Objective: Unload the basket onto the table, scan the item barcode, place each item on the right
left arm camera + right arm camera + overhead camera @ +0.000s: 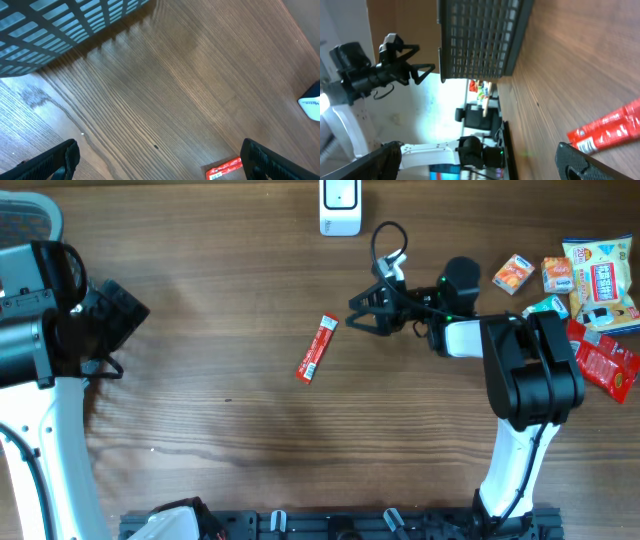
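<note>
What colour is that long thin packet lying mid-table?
The packet is red with white print, clearest in the overhead view.

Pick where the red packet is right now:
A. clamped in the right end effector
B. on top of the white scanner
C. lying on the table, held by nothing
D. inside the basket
C: the red packet lies flat on the table, clear of the right end effector, whose jaws stand wide open.
</note>
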`<control>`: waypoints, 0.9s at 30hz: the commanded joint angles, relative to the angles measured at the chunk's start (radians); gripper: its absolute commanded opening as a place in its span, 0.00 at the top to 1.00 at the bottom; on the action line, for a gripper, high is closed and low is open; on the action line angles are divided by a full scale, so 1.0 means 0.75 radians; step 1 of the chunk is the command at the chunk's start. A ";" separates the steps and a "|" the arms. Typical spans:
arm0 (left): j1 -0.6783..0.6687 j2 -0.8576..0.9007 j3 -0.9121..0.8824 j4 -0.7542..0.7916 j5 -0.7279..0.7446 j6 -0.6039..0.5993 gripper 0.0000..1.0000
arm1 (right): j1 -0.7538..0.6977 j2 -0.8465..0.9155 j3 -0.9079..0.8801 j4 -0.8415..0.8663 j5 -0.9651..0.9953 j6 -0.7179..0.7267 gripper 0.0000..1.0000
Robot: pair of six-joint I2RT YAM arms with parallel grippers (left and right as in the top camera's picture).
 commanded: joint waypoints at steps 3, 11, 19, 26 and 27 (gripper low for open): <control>0.007 -0.004 0.010 0.000 -0.022 -0.019 0.00 | 0.003 -0.003 0.094 0.059 0.123 0.074 0.01; 0.007 -0.004 0.010 -0.001 -0.022 -0.019 0.00 | -0.023 -0.003 0.094 -0.708 0.665 -0.400 0.01; 0.007 -0.004 0.010 -0.001 -0.022 -0.019 0.00 | -0.017 -0.003 0.094 -1.308 1.005 -0.882 0.01; 0.007 -0.004 0.010 -0.001 -0.022 -0.019 0.00 | 0.050 -0.003 0.094 -1.493 1.119 -0.872 0.01; 0.007 -0.004 0.010 -0.001 -0.022 -0.019 0.00 | 0.079 -0.003 0.094 -1.509 1.175 -0.873 0.01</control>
